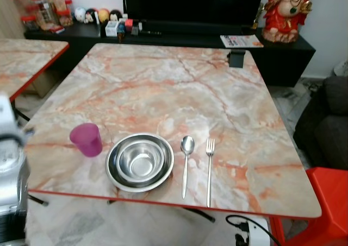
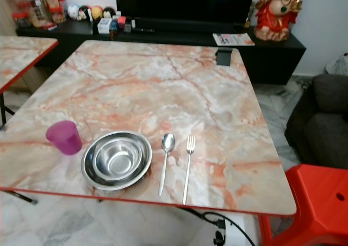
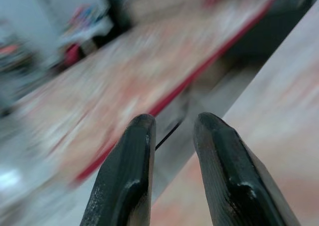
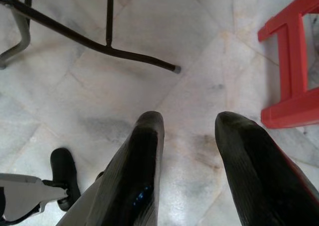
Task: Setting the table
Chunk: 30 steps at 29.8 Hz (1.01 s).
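- Two nested steel bowls [image 1: 140, 162] are set near the front edge of the marble table [image 1: 163, 88], the smaller one seated inside the larger.
- A purple cup [image 1: 86, 139] stands upright just beside the bowls, on their left, apart from the rim.
- A spoon [image 1: 186, 164] is laid just to the right of the bowls, bowl end away from the table's front edge and handle toward it.
- A fork [image 1: 209, 170] is laid parallel to the spoon, on the side farther from the bowls, tines pointing away from the front edge.
- A small black object [image 1: 237, 58] is seen at the far right edge of the table, well apart from the bowls.
- The left arm is raised at the left of the bowls, beyond the cup, its silver casing seen at the edge of the left eye view.
- The left gripper [image 3: 172, 131] is held with its fingers slightly parted and nothing between them; a blurred red-edged tabletop lies ahead of it.
- The right gripper [image 4: 187, 123] hangs low, pointed at the tiled floor [image 4: 149, 101], its fingers parted and nothing held.
- A black table leg [image 4: 89, 41] and a red stool [image 4: 294, 61] are seen on the floor beyond the right gripper.
- A second marble table [image 1: 22, 58] stands well to the left of the bowls.
- A dark cabinet [image 1: 283, 56] behind the table carries a red figurine [image 1: 285, 10], a magazine [image 1: 242, 41] and jars [image 1: 41, 7].
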Available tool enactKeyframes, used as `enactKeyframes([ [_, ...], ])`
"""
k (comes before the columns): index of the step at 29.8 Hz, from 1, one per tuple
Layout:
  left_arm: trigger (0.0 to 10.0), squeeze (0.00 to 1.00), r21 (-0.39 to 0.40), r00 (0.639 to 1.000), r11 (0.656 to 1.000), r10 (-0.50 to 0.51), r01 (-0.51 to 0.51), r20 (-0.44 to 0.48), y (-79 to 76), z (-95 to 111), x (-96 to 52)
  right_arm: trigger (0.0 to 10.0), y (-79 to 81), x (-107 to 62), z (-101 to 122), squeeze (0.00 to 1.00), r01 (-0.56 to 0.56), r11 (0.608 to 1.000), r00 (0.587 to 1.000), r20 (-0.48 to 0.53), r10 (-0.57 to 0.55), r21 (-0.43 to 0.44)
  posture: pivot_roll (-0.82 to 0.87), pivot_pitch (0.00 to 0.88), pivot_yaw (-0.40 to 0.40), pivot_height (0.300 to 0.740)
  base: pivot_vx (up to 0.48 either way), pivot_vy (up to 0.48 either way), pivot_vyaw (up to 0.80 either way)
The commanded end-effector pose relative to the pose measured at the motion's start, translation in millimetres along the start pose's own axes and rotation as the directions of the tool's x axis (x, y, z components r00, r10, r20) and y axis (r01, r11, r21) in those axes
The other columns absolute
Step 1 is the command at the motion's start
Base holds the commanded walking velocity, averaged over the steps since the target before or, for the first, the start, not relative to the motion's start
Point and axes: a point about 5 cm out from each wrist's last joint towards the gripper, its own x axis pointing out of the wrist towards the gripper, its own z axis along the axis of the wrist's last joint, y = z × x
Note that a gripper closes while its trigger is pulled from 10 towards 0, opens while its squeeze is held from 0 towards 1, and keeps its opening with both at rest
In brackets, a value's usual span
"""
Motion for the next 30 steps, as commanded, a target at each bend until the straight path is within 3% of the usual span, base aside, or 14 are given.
enactKeyframes([
  [1, 10.0, 0.00, 0.069, 0.999, 0.996, 0.048, -0.050, 0.019, 6.9, -8, 0.0, 10.0, -0.3, 0.1, 2, 0.00, 0.006, 1.000, 1.000, 0.017, -0.006, 0.010, 0.00, 0.000, -0.025, 0.725, 0.000, 0.000, 0.00],
  [2, 10.0, 0.00, 0.101, 0.998, 0.993, 0.060, -0.061, 0.013, 8.9, -15, -1.7, 10.0, -0.5, 0.0, 2, 0.00, 0.007, 1.000, 1.000, 0.018, -0.007, 0.010, 0.00, 0.000, -0.025, 0.725, 0.000, 0.000, 0.00],
  [3, 10.0, 0.00, 0.136, 0.995, 0.986, 0.097, -0.094, -0.021, 15.0, -34, -7.1, 10.0, -0.6, -0.3, 1, 0.00, 0.011, 1.000, 1.000, 0.020, -0.011, 0.013, 0.01, 0.000, -0.021, 0.725, 0.000, 0.000, 0.00],
  [7, 10.0, 0.00, 0.172, 0.985, 0.973, 0.165, -0.154, -0.049, 23.9, -56, -15.7, 10.0, -0.7, -0.5, 1, 0.00, 0.014, 1.000, 1.000, 0.023, -0.015, 0.014, 0.01, 0.000, -0.021, 0.725, 0.000, 0.000, 0.00],
  [9, 10.0, 0.00, 0.206, 0.966, 0.953, 0.243, -0.222, -0.083, 33.3, -80, -26.2, 10.0, -0.6, -0.5, 1, 0.00, 0.015, 1.000, 0.999, 0.028, -0.016, 0.016, 0.01, 0.000, -0.022, 0.725, 0.000, 0.000, 0.00],
  [10, 10.0, 0.00, 0.206, 0.966, 0.953, 0.243, -0.222, -0.083, 33.3, -80, -26.2, 10.0, -0.6, -0.5, 1, 0.00, 0.015, 1.000, 0.999, 0.028, -0.016, 0.016, 0.01, 0.000, -0.022, 0.725, 0.000, 0.000, 0.00],
  [12, 10.0, 0.00, 0.247, 0.950, 0.940, 0.276, -0.235, -0.146, 37.1, -104, -35.7, 10.0, -0.5, -0.5, 1, 0.00, 0.015, 1.000, 0.999, 0.030, -0.015, 0.017, 0.01, 0.000, -0.022, 0.725, 0.000, 0.000, 0.00],
  [14, 10.0, 0.00, 0.242, 0.934, 0.950, 0.257, -0.197, -0.248, 34.7, -125, -45.0, 10.0, -0.3, -0.4, 1, 0.00, 0.016, 1.000, 0.999, 0.030, -0.016, 0.018, 0.01, 0.000, -0.021, 0.725, 0.000, 0.000, 0.00],
  [16, 10.0, 0.00, 0.210, 0.919, 0.971, 0.183, -0.114, -0.348, 25.2, -142, -54.5, 10.0, -0.3, -0.4, 2, 0.00, 0.017, 1.000, 0.999, 0.029, -0.017, 0.020, 0.02, 0.000, -0.020, 0.725, 0.000, 0.000, 0.00],
  [17, 10.0, 0.00, 0.154, 0.890, 0.987, 0.101, -0.035, -0.444, 13.0, -159, -66.4, 10.0, -0.1, -0.3, 2, 0.00, 0.018, 1.000, 0.999, 0.028, -0.018, 0.021, 0.01, 0.000, -0.020, 0.725, 0.000, 0.000, 0.00],
  [21, 10.0, 0.00, 0.033, 0.829, 0.993, -0.074, 0.111, -0.554, -14.2, -176, -85.5, 10.0, -0.5, -0.3, 1, 0.00, 0.019, 1.000, 1.000, 0.024, -0.020, 0.020, 0.01, 0.000, -0.021, 0.725, 0.000, 0.000, 0.00],
  [25, 10.0, 0.00, -0.092, 0.750, 0.942, -0.312, 0.321, -0.584, -55.3, -181, -107.4, 10.0, -1.1, -0.2, 0, 0.00, 0.023, 1.000, 1.000, 0.007, -0.023, 0.012, 0.00, 0.000, -0.021, 0.725, 0.000, 0.000, 0.00],
  [29, 10.0, 0.00, -0.205, 0.609, 0.841, -0.511, 0.501, -0.606, -97.2, -184, -136.3, 10.0, -0.5, -0.8, -4, 0.00, 0.022, 1.000, 1.000, -0.014, -0.022, -0.003, 0.00, 0.000, -0.019, 0.725, 0.000, 0.000, 0.00],
  [30, 10.0, 0.00, -0.205, 0.609, 0.841, -0.511, 0.501, -0.606, -97.2, -184, -136.3, 10.0, -0.5, -0.8, -4, 0.00, 0.022, 1.000, 1.000, -0.014, -0.022, -0.003, 0.00, 0.000, -0.019, 0.725, 0.000, 0.000, 0.00],
])
